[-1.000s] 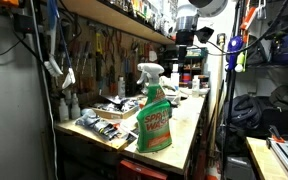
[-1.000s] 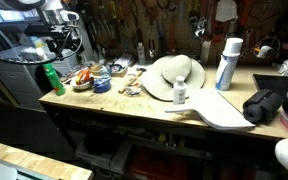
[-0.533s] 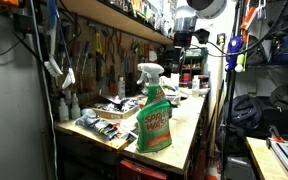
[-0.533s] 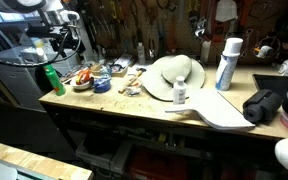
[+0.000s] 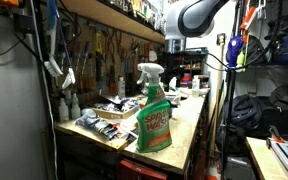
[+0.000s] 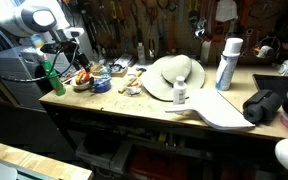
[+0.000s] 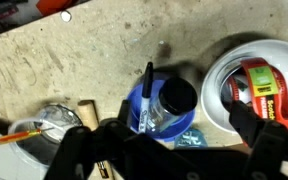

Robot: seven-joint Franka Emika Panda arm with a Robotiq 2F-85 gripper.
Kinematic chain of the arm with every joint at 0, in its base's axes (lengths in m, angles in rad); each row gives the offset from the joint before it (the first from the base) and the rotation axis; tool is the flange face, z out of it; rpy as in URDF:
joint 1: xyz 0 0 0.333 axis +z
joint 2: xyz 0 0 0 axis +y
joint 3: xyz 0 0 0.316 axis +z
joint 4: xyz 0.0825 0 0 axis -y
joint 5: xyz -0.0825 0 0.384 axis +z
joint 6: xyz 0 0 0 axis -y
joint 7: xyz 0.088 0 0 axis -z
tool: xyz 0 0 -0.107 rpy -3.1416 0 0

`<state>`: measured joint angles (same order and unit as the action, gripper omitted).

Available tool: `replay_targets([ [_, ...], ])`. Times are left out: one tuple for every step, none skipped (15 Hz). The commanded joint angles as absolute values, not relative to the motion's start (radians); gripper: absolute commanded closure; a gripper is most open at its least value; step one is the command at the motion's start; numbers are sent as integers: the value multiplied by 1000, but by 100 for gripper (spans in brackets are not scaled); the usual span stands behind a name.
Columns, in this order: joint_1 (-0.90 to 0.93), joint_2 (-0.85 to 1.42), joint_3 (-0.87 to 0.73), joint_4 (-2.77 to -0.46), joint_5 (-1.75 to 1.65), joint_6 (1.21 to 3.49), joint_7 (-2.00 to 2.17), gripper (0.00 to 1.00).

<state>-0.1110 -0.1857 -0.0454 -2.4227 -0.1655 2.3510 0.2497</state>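
Wrist view: the gripper, jaws spread wide and empty, hangs directly above a blue tub on the workbench. A black pen stands in the tub (its length crosses the line between the fingers). A white bowl sits just beside the tub.

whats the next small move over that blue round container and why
Likely a short, straight descent: the open gripper hangs above the blue round container, jaws wide on either side, apparently not touching it. Go slowly, as a black pen stands at its rim and a white bowl sits close beside.
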Motion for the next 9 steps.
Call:
replay_targets([
  [-116,-136,-30,-2403,-156,2306,387,0],
  [-113,-128,-34,-2403,-140,2314,405,0],
  [-110,-126,-40,-2404,-111,2323,411,0],
  [-104,-137,-52,-2408,-65,2334,350,0],
  [-110,-130,-41,-2410,-124,2339,379,0],
  [-109,-129,-43,-2407,-102,2339,371,0],
  [-109,-130,-44,-2404,-91,2339,369,0],
  [-109,-130,-45,-2403,-87,2339,368,0],
  [-114,-109,-37,-2398,-110,2363,431,0],
])
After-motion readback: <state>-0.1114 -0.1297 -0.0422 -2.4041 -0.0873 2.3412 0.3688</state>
